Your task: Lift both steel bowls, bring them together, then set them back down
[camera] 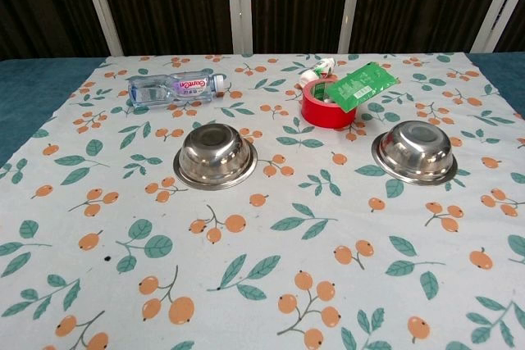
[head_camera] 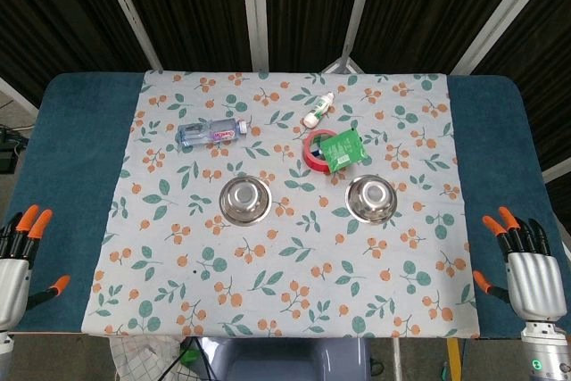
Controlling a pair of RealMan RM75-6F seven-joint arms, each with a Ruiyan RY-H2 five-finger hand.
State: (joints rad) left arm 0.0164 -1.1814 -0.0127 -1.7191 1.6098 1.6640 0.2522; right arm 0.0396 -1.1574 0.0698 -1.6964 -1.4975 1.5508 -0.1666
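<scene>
Bowls (camera: 215,156) glossy steel; tablecloth (camera: 271,284) matt printed cloth; bottle (camera: 174,87) clear plastic

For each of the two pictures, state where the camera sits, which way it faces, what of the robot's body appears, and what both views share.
Head view: high, looking steeply down on the table; left hand and right hand show open at the near corners.
Chest view: lower, looking forward across the floral tablecloth; no hand or arm shows.
Shared: left steel bowl, right steel bowl, water bottle, red tape roll, green packet, small white bottle.

Left steel bowl (camera: 215,156), right steel bowl (camera: 415,152): upside down on tablecloth, well apart.
</scene>
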